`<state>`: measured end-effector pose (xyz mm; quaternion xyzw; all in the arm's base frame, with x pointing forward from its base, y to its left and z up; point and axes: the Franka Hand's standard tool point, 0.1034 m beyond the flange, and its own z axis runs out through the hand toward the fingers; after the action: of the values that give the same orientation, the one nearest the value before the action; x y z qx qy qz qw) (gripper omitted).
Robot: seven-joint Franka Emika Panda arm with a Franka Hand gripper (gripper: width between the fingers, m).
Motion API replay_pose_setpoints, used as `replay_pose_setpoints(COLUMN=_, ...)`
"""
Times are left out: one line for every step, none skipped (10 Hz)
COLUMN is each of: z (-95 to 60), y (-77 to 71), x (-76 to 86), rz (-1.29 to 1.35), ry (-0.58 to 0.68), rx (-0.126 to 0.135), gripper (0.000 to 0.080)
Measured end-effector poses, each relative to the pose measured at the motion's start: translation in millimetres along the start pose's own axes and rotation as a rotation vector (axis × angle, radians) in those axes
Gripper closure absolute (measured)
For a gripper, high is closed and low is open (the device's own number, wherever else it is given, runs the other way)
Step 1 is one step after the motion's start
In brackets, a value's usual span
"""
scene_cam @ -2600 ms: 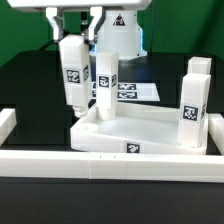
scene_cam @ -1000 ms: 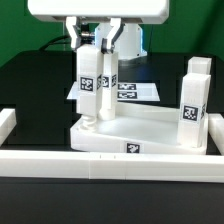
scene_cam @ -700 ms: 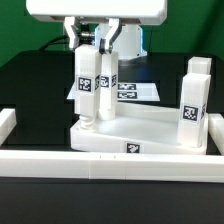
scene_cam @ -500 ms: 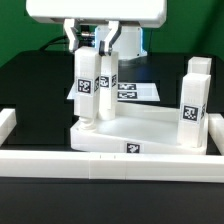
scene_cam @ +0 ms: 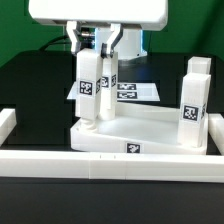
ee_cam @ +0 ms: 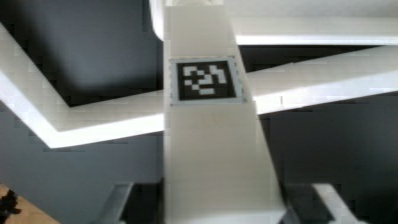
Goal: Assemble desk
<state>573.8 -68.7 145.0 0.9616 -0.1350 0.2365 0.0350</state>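
The white tabletop [scene_cam: 150, 125] lies rim-up behind the front wall. My gripper [scene_cam: 97, 43] is shut on a white tagged leg [scene_cam: 88, 88], held upright with its foot on the tabletop's near corner at the exterior view's left. Close behind it, a second leg [scene_cam: 108, 85] stands upright on the tabletop. Two more legs [scene_cam: 190, 103] [scene_cam: 197, 72] stand at the exterior view's right. In the wrist view the held leg [ee_cam: 210, 110] runs down from my gripper [ee_cam: 222, 205] to the tabletop's rim [ee_cam: 80, 130]; its foot is hidden.
A long low white border wall [scene_cam: 100, 163] runs across the front, with a side piece [scene_cam: 6, 124] at the exterior view's left. The marker board [scene_cam: 137, 92] lies flat behind the tabletop. Black table surface surrounds everything.
Since the earliest frame, my gripper has carried the leg to the exterior view's right and down onto the tabletop's corner. Over the last second my gripper has lowered the leg slightly.
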Motion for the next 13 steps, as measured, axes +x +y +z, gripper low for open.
replay_pose_setpoints(z=0.2, y=-0.6, x=-0.4, rz=-0.001, ry=-0.001, rx=0.001, gripper=0.0509)
replay_pose_setpoints(z=0.5, y=-2.3, x=-1.0, rz=-0.003, ry=-0.002, rx=0.002, gripper=0.0509)
replay_pose_setpoints(z=1.1, y=-3.3, x=-1.9, rz=-0.005, ry=-0.004, rx=0.003, gripper=0.0509)
replay_pose_setpoints(z=2.0, y=-3.6, x=-3.0, rz=-0.006, ry=-0.006, rx=0.002, gripper=0.0509)
replay_pose_setpoints(z=3.5, y=-2.9, x=-4.1, rz=-0.007, ry=-0.006, rx=-0.001, gripper=0.0509)
replay_pose_setpoints(z=5.3, y=-2.0, x=-5.3, rz=-0.009, ry=-0.007, rx=-0.004, gripper=0.0509)
replay_pose_setpoints(z=8.6, y=-1.1, x=-7.6, rz=-0.012, ry=-0.007, rx=-0.009, gripper=0.0509)
replay_pose_setpoints(z=9.9, y=-1.4, x=-8.0, rz=-0.015, ry=-0.002, rx=-0.012, gripper=0.0509)
replay_pose_setpoints(z=10.3, y=-1.6, x=-7.7, rz=-0.017, ry=0.003, rx=-0.013, gripper=0.0509)
replay_pose_setpoints(z=10.9, y=-1.3, x=-6.7, rz=-0.021, ry=0.012, rx=-0.016, gripper=0.0509)
replay_pose_setpoints(z=11.3, y=-0.6, x=-5.6, rz=-0.026, ry=0.02, rx=-0.019, gripper=0.0509)
replay_pose_setpoints(z=11.3, y=-0.8, x=-5.6, rz=-0.026, ry=0.019, rx=-0.018, gripper=0.0509)
replay_pose_setpoints(z=11.5, y=-0.7, x=-5.8, rz=-0.026, ry=0.019, rx=-0.019, gripper=0.0509)
